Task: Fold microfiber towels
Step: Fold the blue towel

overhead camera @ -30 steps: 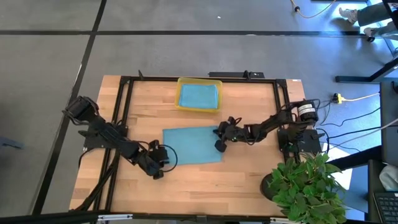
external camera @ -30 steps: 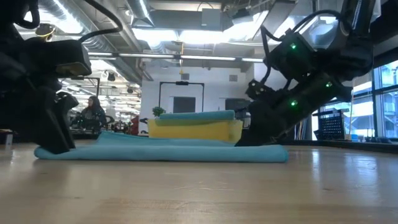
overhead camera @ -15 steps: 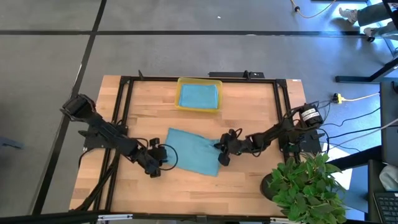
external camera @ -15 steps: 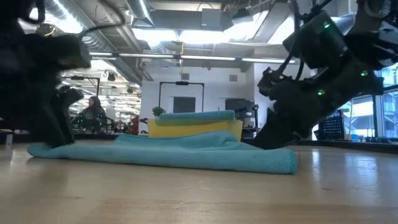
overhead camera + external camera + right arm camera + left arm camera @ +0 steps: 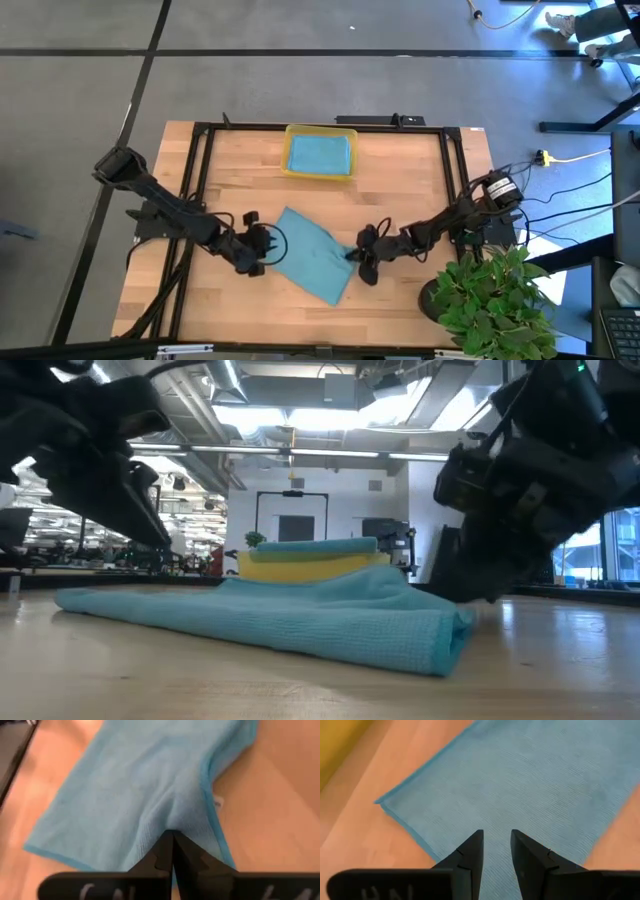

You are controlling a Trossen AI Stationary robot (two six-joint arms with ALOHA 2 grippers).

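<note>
- A teal towel (image 5: 313, 252) lies folded into an oblong on the wooden bench (image 5: 400, 180), near the middle of the front half.
- Its long axis runs on a slant: one end points toward the back left of the bench, the other toward the front right edge.
- The cloth is soft microfiber with a fine ribbed weave and a slightly brighter stitched hem along its edges.
- The right gripper (image 5: 172, 851) is pinched shut on the towel's right edge, where the fabric bunches into a raised crease; elsewhere the towel lies flat.
- The left gripper (image 5: 496, 854) sits over the towel's left end with its fingers (image 5: 470, 855) a little apart, the cloth showing between them; they do not touch it.
- A yellow plastic tray (image 5: 319, 132) stands at the back of the bench, well apart from the slanted towel.
- In it lies a second teal towel (image 5: 320, 153), folded into a neat rectangle.
</note>
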